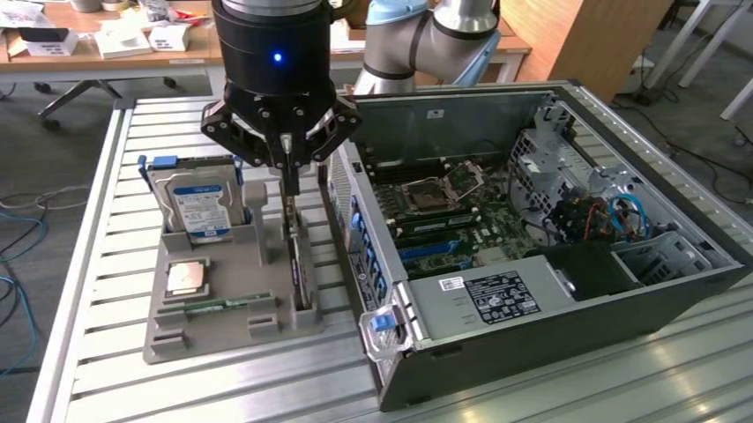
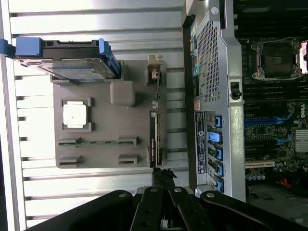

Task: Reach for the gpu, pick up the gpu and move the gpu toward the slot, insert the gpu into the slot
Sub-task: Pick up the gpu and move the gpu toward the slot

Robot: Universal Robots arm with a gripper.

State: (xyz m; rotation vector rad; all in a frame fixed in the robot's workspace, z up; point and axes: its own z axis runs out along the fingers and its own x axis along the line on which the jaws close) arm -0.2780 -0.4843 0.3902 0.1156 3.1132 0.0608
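The gripper (image 1: pixel 286 172) (image 2: pixel 163 175) hangs with its 2 fingers pressed together just above the gpu (image 1: pixel 300 264) (image 2: pixel 153 139); whether they touch it I cannot tell. The gpu stands on edge in the gray holder (image 1: pixel 218 339) on the tabletop (image 1: pixel 118 264) (beside the blue-labelled hard drive (image 1: pixel 197 203)). The slot (image 1: pixel 429 249), on the motherboard (image 1: pixel 495 220) inside the open computer case (image 1: pixel 530 335), sits bare.

Dark, perhaps black gpu (image 1: pixel 300 269), grey holder (image 1: pixel 224 328), blue slot (image 1: pixel 429 249), green motherboard (image 1: pixel 496 220).
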